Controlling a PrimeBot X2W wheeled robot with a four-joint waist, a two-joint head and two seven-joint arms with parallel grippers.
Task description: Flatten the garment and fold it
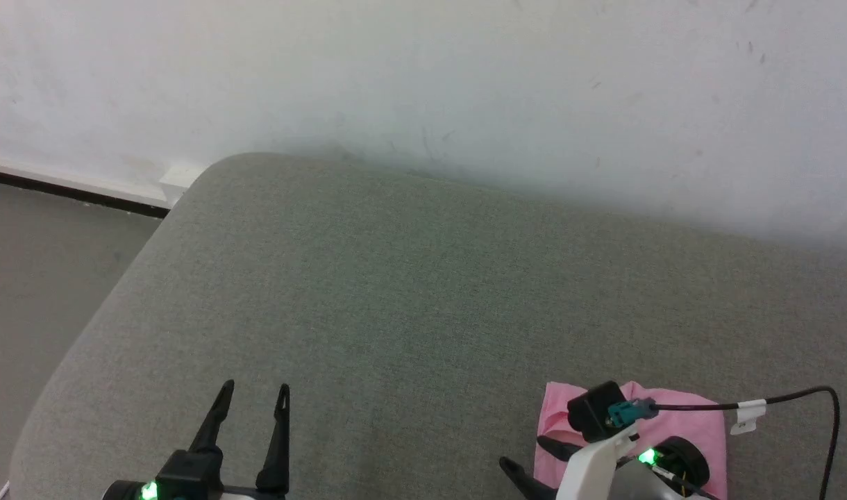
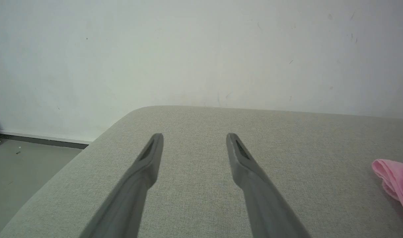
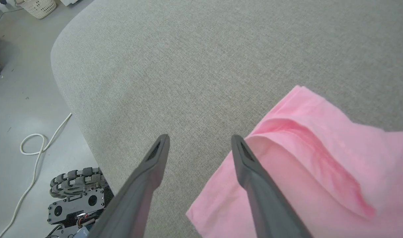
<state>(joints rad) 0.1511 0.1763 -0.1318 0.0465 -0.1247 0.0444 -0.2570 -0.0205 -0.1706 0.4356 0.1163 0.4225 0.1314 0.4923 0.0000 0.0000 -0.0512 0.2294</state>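
Nearest the head camera, the right arm's black wrist camera (image 1: 593, 410) with its teal plug (image 1: 628, 411) is seen; a black cable (image 1: 777, 399) is led off from it above the cloth. The right gripper (image 3: 200, 138) is held over the left edge of the garment (image 3: 320, 158), fingers spread wide. In the right wrist view, the finger on that view's right is set above the pink cloth's corner and the other above bare upholstery. Contact with the cloth cannot be told.

The garment is laid on a grey upholstered cushion (image 1: 396, 292), doubled over on itself. Layered edges and one raised, darker pink fold are noted running away past the right fingertips. Most of the cloth is spread to the right of those fingers and behind them.

The left gripper (image 1: 256, 386) is held well apart from the garment, over bare cushion. Its fingers are also spread, and grey weave is seen between them. From the left wrist view, a rolled pink edge (image 2: 398, 178) is noted far off to the right of the left fingers.

Beyond both pairs of fingertips, a scuffed white wall (image 1: 465, 69) is met by the cushion's far edge. Grey floor (image 1: 35, 264) is seen off the cushion's rounded corner. Recorded on the floor in the right wrist view are a looped white cord (image 3: 33, 155), a wheeled base (image 3: 77, 191) and a pale basket (image 3: 39, 6).
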